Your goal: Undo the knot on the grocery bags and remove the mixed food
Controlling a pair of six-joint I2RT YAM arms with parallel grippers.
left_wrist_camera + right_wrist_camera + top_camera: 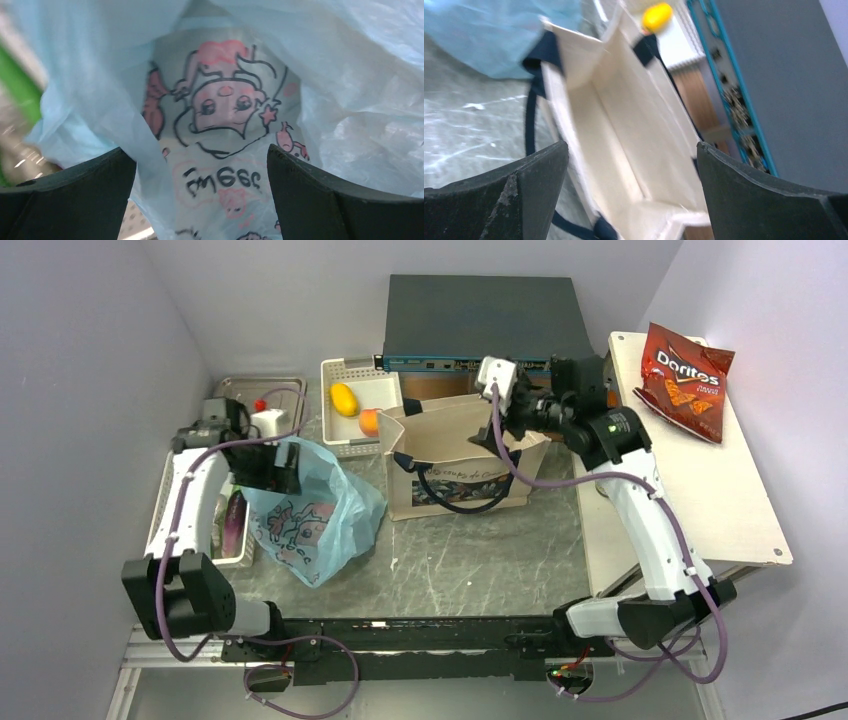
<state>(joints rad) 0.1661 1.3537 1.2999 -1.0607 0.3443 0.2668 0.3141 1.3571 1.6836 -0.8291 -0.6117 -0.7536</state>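
Left fingers [70, 195] are standing wide open against the grocery bag [350, 75], gripping nothing; right fingers [764, 200] are hanging wide open over the tote [624, 125].

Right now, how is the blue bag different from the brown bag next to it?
The blue bag is thin, crinkly and see-through; the brown bag is stiff and solid beige. The blue bag slumps over; the brown bag stands upright. The blue bag has pink cartoon prints; the brown bag has dark strap handles. Both sit on the grey table with open mouths.
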